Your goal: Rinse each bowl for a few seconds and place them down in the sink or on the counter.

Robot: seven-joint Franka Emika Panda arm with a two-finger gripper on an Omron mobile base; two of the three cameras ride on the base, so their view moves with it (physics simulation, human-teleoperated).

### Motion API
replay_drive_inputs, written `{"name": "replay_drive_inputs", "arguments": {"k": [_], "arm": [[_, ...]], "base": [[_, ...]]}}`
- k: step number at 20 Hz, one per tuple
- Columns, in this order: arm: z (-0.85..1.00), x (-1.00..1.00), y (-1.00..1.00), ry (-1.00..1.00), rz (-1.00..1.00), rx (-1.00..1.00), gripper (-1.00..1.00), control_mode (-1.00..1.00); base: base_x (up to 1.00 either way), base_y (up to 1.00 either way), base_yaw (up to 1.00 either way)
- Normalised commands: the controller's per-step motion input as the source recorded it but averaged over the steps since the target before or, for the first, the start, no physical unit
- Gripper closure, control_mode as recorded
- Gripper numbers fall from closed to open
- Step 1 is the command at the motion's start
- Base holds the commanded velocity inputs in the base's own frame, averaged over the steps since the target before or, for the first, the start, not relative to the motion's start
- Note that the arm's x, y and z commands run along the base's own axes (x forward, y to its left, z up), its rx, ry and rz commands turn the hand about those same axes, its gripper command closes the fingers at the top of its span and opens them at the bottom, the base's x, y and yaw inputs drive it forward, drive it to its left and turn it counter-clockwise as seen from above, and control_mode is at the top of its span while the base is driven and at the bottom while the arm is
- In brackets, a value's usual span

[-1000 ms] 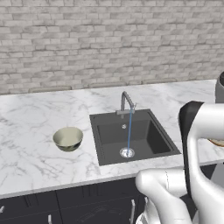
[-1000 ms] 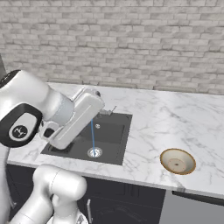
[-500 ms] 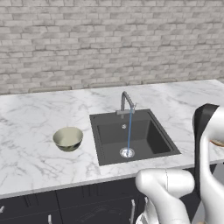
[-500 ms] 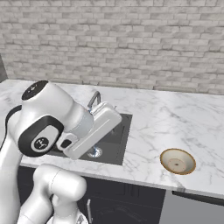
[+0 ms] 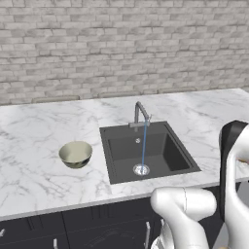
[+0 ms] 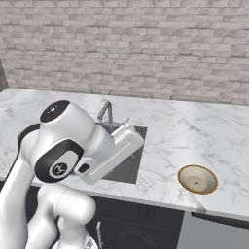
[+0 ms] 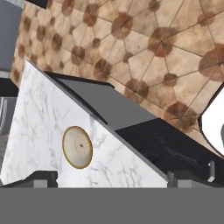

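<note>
**Both bowls upright on counter, fingers spread wide and empty**

Greenish-cream bowl (image 5: 76, 153) sits on the counter (image 5: 34, 146) left of the sink (image 5: 168, 154), mouth up; round, no long axis. Faucet (image 5: 141, 115) runs a thin stream onto the drain (image 5: 141, 169). Tan bowl (image 7: 77, 147) lies above and between the fingertips (image 7: 43, 179), mouth up, shallow, plain cream inside. Gripper (image 7: 111, 179) wide, holding nothing. Patterned floor tiles (image 7: 166, 52) beyond the counter edge.

A grey-white brick wall (image 5: 121, 44) runs behind the worktop, evenly lit. Dark cabinets (image 5: 73, 226) with small pale handles stand below. In the hand view, the floor (image 7: 144, 48) shows tan and brown tiles in a geometric pattern.
</note>
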Motion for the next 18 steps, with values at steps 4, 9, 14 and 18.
{"name": "replay_drive_inputs", "arguments": {"k": [4,9,14,18], "arm": [[-0.17,0.17,-0.09,0.0,0.0,0.0,-1.0,-1.0],[-0.15,0.17,-0.09,0.0,0.0,0.0,-1.0,-1.0],[-0.16,0.19,-0.16,0.0,0.0,0.0,-1.0,-1.0],[-0.18,0.2,-0.2,0.02,0.0,0.0,-1.0,-1.0]], "base": [[0.0,0.0,0.0],[0.0,0.0,0.0],[0.0,0.0,0.0],[0.0,0.0,0.0]]}}
